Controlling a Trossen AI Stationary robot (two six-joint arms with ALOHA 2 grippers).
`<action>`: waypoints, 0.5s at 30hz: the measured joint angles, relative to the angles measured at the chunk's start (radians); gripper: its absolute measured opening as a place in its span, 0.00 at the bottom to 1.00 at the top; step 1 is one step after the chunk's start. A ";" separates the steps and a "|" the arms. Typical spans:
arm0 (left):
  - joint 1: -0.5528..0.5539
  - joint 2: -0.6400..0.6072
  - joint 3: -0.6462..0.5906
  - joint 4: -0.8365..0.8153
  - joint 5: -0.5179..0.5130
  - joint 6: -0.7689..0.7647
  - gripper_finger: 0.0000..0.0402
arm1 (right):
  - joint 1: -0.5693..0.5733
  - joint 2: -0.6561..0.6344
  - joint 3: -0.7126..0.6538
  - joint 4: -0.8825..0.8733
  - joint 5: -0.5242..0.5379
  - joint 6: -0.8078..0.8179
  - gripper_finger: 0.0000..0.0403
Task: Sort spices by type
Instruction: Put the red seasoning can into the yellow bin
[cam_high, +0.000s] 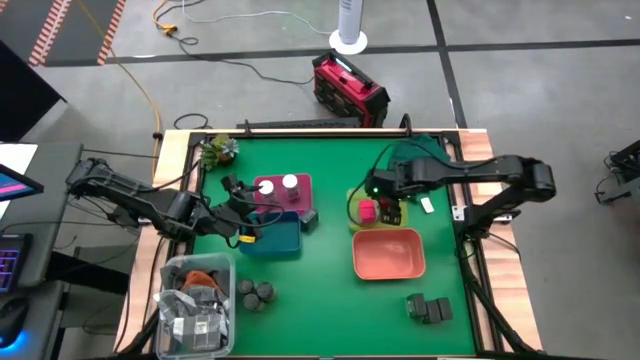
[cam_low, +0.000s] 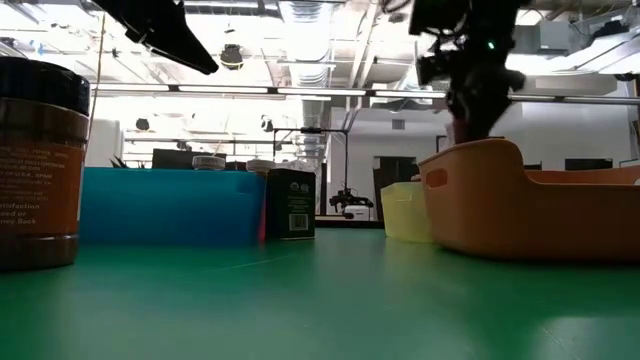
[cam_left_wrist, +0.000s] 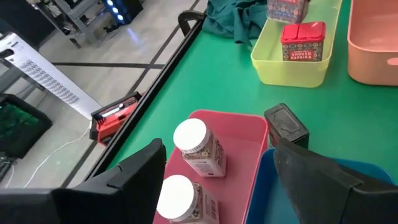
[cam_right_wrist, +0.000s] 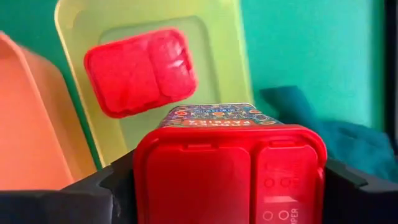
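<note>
Paprika box (cam_right_wrist: 230, 168) fills the bottom of your right wrist view, lid toward the lens, clamped between the right gripper (cam_high: 388, 207)'s dark fingers (cam_right_wrist: 357, 186) on either side. Directly beyond it lies the yellow tray (cam_right_wrist: 224, 74), with a second pink box (cam_right_wrist: 140, 71) already resting in its upper left part; the free floor of that tray is straight ahead of your held box, so I judge the coming move is a short drop beside its twin. The salmon tray (cam_high: 388, 254) sits just beside, at the frame's left edge in that wrist view; keep clear of its wall.

Your left gripper (cam_high: 238, 205) waits at centre-left of the high view, fingers apart, over the pink tray (cam_left_wrist: 239, 134) holding two white-capped jars (cam_left_wrist: 199, 146). One dark grey box (cam_left_wrist: 286, 124) stands beside the blue tray (cam_high: 275, 240).

Further off, round tins (cam_high: 255, 293) and more grey boxes (cam_high: 430, 308) lie on the green table (cam_high: 330, 310). Grey floor and a red case (cam_high: 348, 88) lie beyond.
</note>
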 joint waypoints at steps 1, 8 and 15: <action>0.000 0.000 0.000 0.000 0.000 0.000 0.71 | 0.000 -0.006 -0.025 0.017 -0.009 -0.002 0.83; 0.000 0.000 0.000 0.000 0.000 0.000 0.71 | 0.000 -0.013 -0.149 0.136 -0.077 -0.003 0.84; 0.000 0.000 0.000 0.000 0.003 -0.003 0.71 | -0.016 -0.013 -0.174 0.159 -0.077 0.005 0.91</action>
